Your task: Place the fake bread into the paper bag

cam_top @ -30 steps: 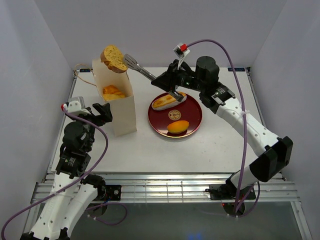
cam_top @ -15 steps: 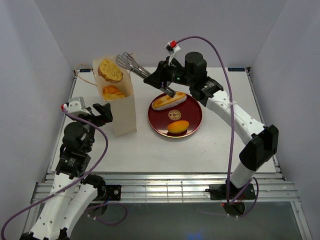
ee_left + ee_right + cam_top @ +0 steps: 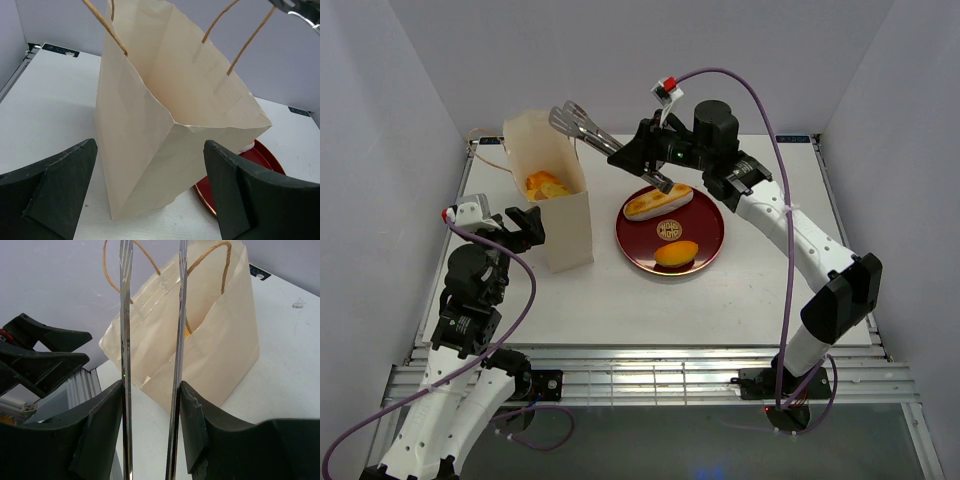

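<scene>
Here, the tongs (image 3: 592, 138) hang spread above the paper bag (image 3: 565, 225).

Orange bread (image 3: 546, 185) inside upright paper bag (image 3: 568, 228)

Matt creased paper bag (image 3: 150, 150), shiny metal tongs (image 3: 590, 132), glossy dark red plate (image 3: 712, 232), glossy fake bread (image 3: 675, 253).

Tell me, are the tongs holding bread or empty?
Empty. The tongs have their blades apart with nothing between them, near the mouth of the bag; bread lies inside it.
</scene>
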{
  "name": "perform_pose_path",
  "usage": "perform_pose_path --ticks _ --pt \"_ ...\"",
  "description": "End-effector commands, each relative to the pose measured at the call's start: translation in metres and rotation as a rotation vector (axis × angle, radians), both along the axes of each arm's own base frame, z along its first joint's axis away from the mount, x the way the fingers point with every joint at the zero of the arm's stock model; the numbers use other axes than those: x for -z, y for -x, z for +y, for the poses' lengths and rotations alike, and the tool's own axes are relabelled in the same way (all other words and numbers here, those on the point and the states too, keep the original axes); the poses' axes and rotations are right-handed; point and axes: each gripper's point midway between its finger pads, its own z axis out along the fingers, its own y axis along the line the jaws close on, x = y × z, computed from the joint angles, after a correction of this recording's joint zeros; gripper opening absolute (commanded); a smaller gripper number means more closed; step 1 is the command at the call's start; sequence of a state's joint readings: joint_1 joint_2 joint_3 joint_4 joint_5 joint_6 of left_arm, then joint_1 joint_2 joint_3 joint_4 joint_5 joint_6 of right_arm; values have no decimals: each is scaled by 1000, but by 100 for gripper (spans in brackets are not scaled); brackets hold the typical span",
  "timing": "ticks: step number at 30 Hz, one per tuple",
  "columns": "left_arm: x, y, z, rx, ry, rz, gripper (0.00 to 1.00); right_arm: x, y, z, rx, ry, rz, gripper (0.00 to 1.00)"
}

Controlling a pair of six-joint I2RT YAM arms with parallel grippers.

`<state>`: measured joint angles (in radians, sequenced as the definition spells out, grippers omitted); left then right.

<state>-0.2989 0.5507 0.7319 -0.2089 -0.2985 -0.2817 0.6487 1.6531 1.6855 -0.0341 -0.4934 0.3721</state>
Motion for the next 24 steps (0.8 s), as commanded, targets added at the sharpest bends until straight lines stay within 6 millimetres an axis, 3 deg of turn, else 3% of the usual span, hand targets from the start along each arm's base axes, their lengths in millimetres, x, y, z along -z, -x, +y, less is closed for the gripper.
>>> perform_pose_path --ticks 1,8,12,15,16,17,19,21,22,23,24 --pt "-4 1 -2 7 5 -13 98 -74 34 -17 -35 -125 -140 53" --pt "-4 1 -2 10 5 -13 98 -91 57 -35 -34 -151 -175 53" --pt "-3 1 -2 6 4 -12 98 -90 64 -48 4 -150 -189 53" --pt "-2 0 -2 7 3 -7 98 -80 70 -64 62 -136 -200 53" --pt "-2 0 -2 9 3 -7 98 -85 79 -74 78 -145 -224 54" --pt "-2 0 -2 7 3 -7 98 -64 74 -79 114 -109 -202 55" --pt "-3 0 -2 6 4 -10 98 -57 79 -95 164 -79 -240 57" --pt "-3 0 -3 10 4 -10 98 -25 70 -112 253 -3 -182 58" --pt "-2 0 -3 12 3 -7 98 -26 74 -122 281 -1 -195 57" --pt "-3 1 -3 12 3 -9 98 -5 67 -132 345 34 -169 57" --pt "-3 1 -3 12 3 -9 98 3 65 -140 385 45 -163 57"
